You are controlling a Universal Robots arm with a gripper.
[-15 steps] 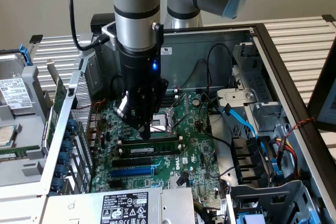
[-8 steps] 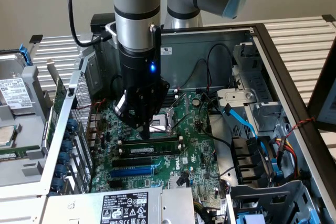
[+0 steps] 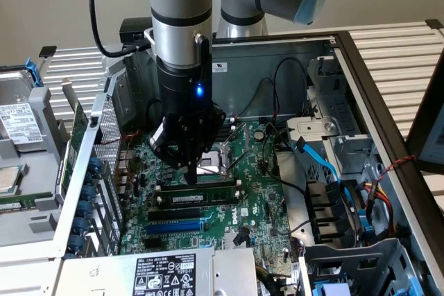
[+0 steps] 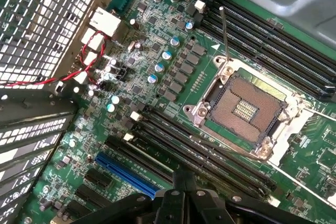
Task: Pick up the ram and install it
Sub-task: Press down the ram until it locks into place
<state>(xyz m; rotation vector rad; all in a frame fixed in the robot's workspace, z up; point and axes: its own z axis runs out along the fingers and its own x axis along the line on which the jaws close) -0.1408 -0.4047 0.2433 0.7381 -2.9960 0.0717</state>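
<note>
Open case (image 3: 361, 67) holding the motherboard (image 3: 257, 206); ram (image 3: 201, 186) seated in a slot, end effector (image 3: 191, 175) tip touching it, finger state indiscernible. White label (image 3: 165, 272) text illegible.

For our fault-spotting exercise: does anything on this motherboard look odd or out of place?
The CPU socket on the motherboard sits bare, contacts exposed, with no processor or cooler on it. Nothing else looks damaged or askew.

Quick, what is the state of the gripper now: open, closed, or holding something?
Gripper: it cannot be told; it hangs right above the ram, which sits in a memory slot on the motherboard.
</note>
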